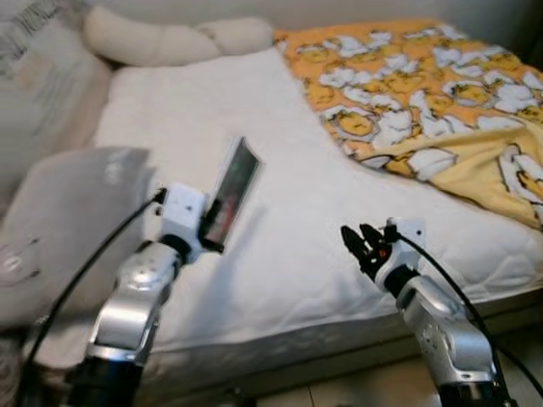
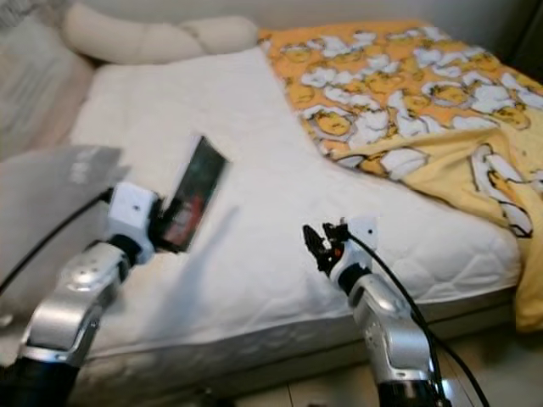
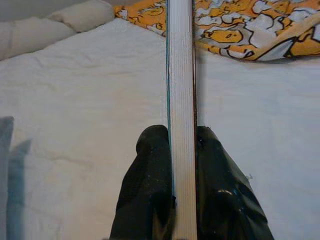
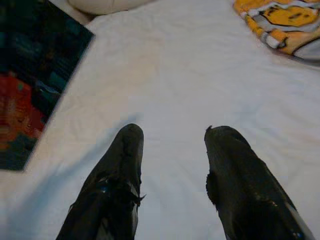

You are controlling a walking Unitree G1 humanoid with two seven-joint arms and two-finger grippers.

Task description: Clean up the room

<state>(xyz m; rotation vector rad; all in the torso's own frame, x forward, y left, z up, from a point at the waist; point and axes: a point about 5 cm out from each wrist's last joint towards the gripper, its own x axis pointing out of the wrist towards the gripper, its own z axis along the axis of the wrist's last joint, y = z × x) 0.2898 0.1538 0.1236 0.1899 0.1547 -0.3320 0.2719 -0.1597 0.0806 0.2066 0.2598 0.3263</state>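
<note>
My left gripper (image 1: 214, 236) is shut on a thin book (image 1: 232, 190) with a dark cover, teal and red, held up on edge above the white bed (image 1: 280, 254). In the left wrist view the book's white page edge (image 3: 181, 100) runs straight up between my two black fingers (image 3: 150, 190). My right gripper (image 1: 360, 241) hovers open over the front part of the mattress, nothing between its fingers (image 4: 117, 180). The book's cover (image 4: 30, 80) shows off to one side in the right wrist view.
A yellow and orange duck-print blanket (image 1: 424, 93) covers the bed's far right. A cream braided pillow (image 1: 170, 38) lies at the head. A grey pillow (image 1: 68, 220) rests at the left edge. The floor (image 1: 339, 394) shows below the mattress front.
</note>
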